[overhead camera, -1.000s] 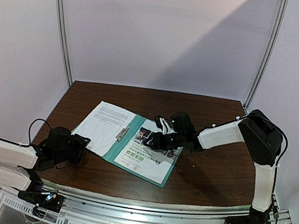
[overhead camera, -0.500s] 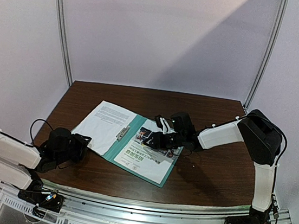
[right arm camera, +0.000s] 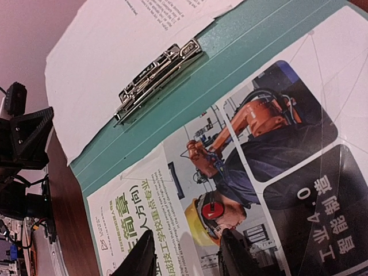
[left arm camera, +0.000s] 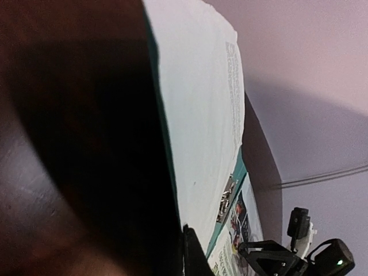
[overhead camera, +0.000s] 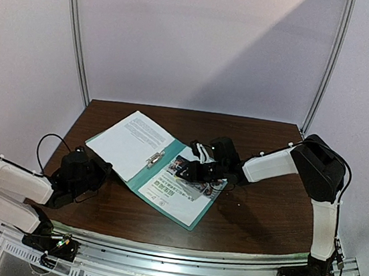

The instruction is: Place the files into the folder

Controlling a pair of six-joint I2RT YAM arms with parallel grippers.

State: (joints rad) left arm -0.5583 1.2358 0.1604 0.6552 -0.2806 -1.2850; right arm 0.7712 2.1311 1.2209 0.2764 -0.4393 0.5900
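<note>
Right claw [right arm camera: 188, 257], fingers spread, sits on the colour sheet [overhead camera: 185, 190] in the open folder [right arm camera: 247, 57] mid-table [overhead camera: 257, 207], while left claw [overhead camera: 99, 171] meets its left edge, grip impossible to tell.

Table [overhead camera: 262, 215]: looked dark wood, smooth, faint sheen.
Folder [right arm camera: 241, 63]: looked smooth teal plastic.
Clip [right arm camera: 158, 77]: was bright, shiny metal.
Text sheet [overhead camera: 129, 146]: was matt white paper.
Photo sheet [right arm camera: 270, 144]: was colour-printed paper.

Left hand [overhead camera: 102, 169] fingertips were visible at the folder [overhead camera: 140, 178] flap's edge. Printed sheet [overhead camera: 130, 141] text was too small to read.
</note>
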